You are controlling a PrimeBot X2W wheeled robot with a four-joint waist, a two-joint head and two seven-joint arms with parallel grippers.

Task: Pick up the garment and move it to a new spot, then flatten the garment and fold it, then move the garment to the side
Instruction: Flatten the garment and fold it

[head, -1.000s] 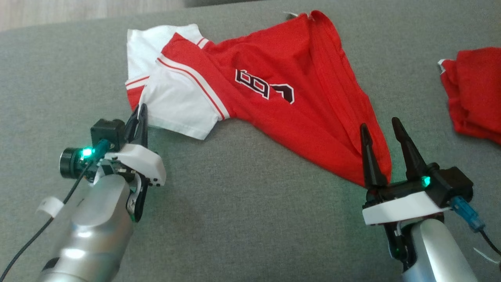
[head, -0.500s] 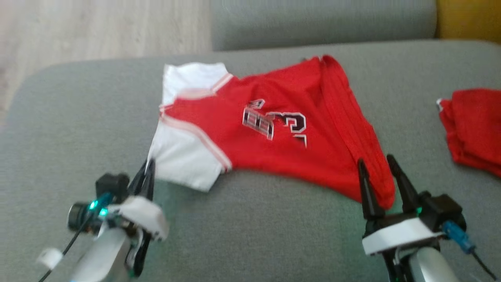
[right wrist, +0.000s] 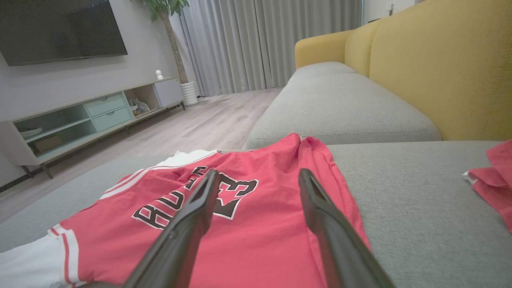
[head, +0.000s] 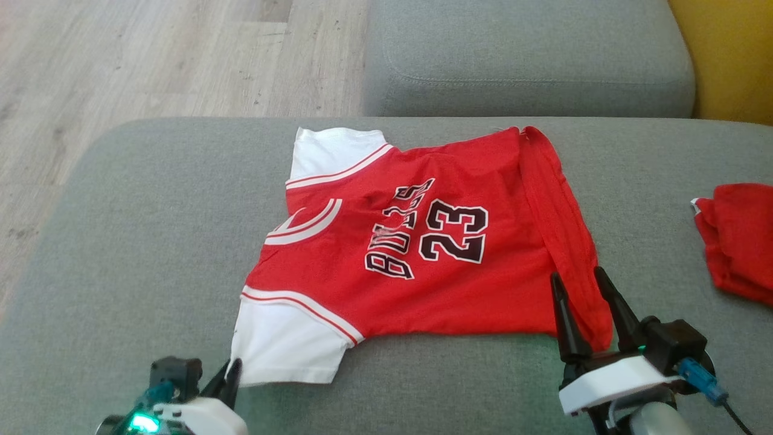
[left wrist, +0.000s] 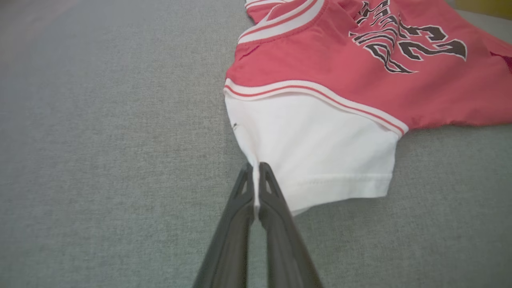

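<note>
The garment [head: 423, 241] is a red jersey with white sleeves and the number 23, lying spread on the grey sofa cushion [head: 151, 241]. My left gripper [head: 232, 365] is at the near left and is shut on the corner of the near white sleeve [left wrist: 312, 148]; in the left wrist view the left gripper [left wrist: 256, 165] pinches that sleeve's edge. My right gripper [head: 577, 275] is open at the jersey's near right corner, one finger on each side of the folded red hem. In the right wrist view the right gripper [right wrist: 258, 173] hovers spread over the garment [right wrist: 248, 232].
Another red cloth [head: 737, 241] lies bunched at the cushion's right edge. A second grey cushion [head: 525, 54] lies beyond, with the yellow sofa back [head: 731, 54] at the right. Wooden floor [head: 121, 60] lies off the cushion's left and far-left side.
The head camera has tilted up. The jersey, bunched a second ago, now lies spread flat with its lettering showing. My left gripper has drawn the sleeve toward the near edge.
</note>
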